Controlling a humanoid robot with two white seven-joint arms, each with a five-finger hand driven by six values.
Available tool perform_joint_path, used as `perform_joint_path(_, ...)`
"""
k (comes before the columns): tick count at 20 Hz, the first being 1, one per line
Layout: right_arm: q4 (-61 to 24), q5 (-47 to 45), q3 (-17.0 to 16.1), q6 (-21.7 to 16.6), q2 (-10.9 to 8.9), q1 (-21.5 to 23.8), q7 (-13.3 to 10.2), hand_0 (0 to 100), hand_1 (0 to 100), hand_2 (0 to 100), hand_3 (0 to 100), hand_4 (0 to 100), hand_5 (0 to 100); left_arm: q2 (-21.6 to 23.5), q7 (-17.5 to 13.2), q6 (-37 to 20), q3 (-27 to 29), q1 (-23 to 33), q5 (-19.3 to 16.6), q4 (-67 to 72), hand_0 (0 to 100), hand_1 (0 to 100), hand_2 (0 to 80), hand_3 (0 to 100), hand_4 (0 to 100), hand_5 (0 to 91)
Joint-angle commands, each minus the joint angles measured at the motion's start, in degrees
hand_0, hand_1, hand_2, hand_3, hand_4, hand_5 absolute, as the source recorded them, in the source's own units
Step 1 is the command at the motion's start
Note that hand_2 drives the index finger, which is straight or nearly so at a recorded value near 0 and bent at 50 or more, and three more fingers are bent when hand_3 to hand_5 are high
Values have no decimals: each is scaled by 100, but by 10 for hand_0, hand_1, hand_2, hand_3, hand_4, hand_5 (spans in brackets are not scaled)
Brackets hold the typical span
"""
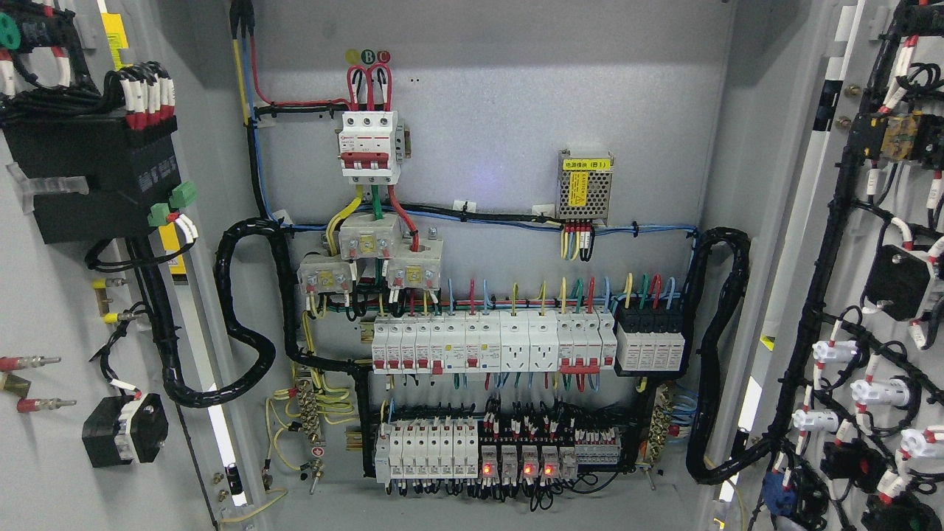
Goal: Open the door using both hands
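- Grey metal left door (pixel 51 310) stands swung open at the frame's left, grey metal right door (pixel 848 295) at its right.
- Grey back panel (pixel 501 133) with white breakers (pixel 490 350) fills the centre.
- Neither hand shows, so finger state cannot be told.

head cam | faces fwd, level | close on open cabinet (pixel 487 147) interior
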Motion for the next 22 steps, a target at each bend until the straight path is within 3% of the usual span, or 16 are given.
perform_joint_path(1, -206, -125, -642, -13, -352, 45, -23, 214, 143, 0, 0, 0, 0, 372, 8, -325, 103, 87, -34, -1283, 0, 0, 0, 0, 0, 0)
perform_joint_path(3, -206, -195, -581, -13, -493, 45, -23, 214, 143, 0, 0, 0, 0, 364, -1, -703, 252, 69, -34, -1283, 0, 0, 0, 0, 0, 0)
perform_joint_path(8, -180, -231, -397, 93, -660, 37, -23, 214, 143, 0, 0, 0, 0, 250, -10, -836, 893, 43, 45, -1275, 0, 0, 0, 0, 0, 0)
perform_joint_path(12, -162, -231, -378, 119, -678, 19, -23, 214, 143, 0, 0, 0, 0, 223, -10, -837, 1202, 17, 344, -1248, 0, 0, 0, 0, 0, 0)
perform_joint_path(16, -153, -240, -378, 119, -678, 19, -23, 213, 143, 0, 0, 0, 0, 223, -10, -819, 1342, -19, 423, -1231, 0, 0, 0, 0, 0, 0)
perform_joint_path(22, -144, -644, -457, 224, -678, 28, -23, 214, 143, 0, 0, 0, 0, 267, -10, -793, 1896, -107, 1179, -1196, 0, 0, 0, 0, 0, 0)
